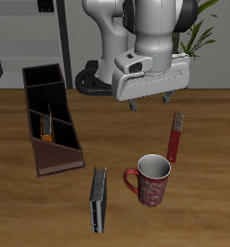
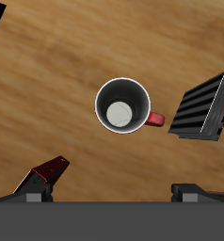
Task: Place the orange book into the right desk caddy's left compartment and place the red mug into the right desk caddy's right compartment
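Note:
The red mug (image 1: 151, 180) stands upright on the table near the front edge; the wrist view looks down into the mug (image 2: 121, 106), whose inside is light grey. My gripper (image 1: 151, 100) hangs open and empty above the table, farther back than the mug; its fingertips (image 2: 34, 195) just show in the wrist view. The right desk caddy (image 1: 38, 92) lies along the table's side with its sloped end toward the front. The orange book (image 1: 50, 128) stands on edge inside it, between the sloped end and the far squarish section; the exact section is unclear.
A dark grey book (image 1: 99, 200) (image 2: 206, 105) stands on edge beside the mug, near the front edge. A slim red book (image 1: 176, 138) (image 2: 43, 174) stands on edge between the mug and my gripper. A plant stands behind the table.

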Available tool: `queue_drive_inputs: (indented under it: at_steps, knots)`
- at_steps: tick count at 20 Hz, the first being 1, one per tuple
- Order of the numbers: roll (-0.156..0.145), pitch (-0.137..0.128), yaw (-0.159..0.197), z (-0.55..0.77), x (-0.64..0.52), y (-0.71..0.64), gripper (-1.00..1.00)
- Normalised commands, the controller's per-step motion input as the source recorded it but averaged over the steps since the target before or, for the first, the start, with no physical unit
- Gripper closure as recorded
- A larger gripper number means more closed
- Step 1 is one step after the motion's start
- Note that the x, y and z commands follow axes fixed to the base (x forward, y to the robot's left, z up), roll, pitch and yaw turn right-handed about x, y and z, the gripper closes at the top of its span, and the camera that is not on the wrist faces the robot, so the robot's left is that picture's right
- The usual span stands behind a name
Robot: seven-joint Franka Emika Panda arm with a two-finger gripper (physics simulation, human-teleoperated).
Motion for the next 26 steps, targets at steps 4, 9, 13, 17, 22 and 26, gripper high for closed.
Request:
queue_drive_inputs:
  at_steps: [4,9,13,17,22,26]
  knots:
    - [-0.017,-0.030,0.025,-0.06,0.31,0.10,-1.00]
    - [-0.024,-0.017,-0.032,-0.14,0.24,0.05,-1.00]
    - [-0.027,-0.017,-0.028,-0.12,0.25,0.06,-1.00]
    - [-0.004,-0.011,0.006,-0.13,0.18,0.09,-1.00]
    - [-0.008,0.014,0.039,-0.25,0.05,0.17,-1.00]
    - [-0.031,0.012,0.077,-0.29,-0.05,0.23,-1.00]
